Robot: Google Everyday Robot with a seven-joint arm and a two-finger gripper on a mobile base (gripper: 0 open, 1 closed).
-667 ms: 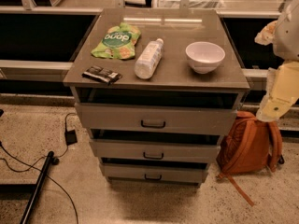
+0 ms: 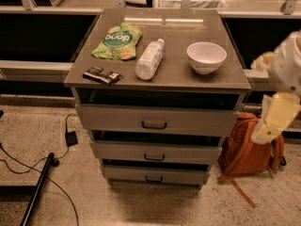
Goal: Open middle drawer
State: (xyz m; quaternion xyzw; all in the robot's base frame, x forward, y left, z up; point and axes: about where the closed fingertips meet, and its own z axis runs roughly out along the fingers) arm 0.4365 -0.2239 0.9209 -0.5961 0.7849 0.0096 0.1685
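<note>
Middle drawer [image 2: 188, 153] sits 2nd of 3 in desk [image 2: 178, 74] front, betw. top and bottom drawers; dark loop handle [image 2: 154, 157] at ctr. Hand [image 2: 270, 126] hangs at right edge, apart from desk, near orange backpack [image 2: 240, 154]. Hand state: open, empty.

You've got the gripper [image 2: 269, 126] hanging at the right edge, beside the cabinet [image 2: 181, 29] and apart from the middle drawer [image 2: 188, 153] (small dark handle [image 2: 154, 157] dead centre). Up top: green snack bag [image 2: 116, 40], bottle [image 2: 149, 59] lying down, white bowl [image 2: 206, 57], dark bar [image 2: 102, 75]. An orange backpack [image 2: 240, 157] sits on the floor behind the gripper.
</note>
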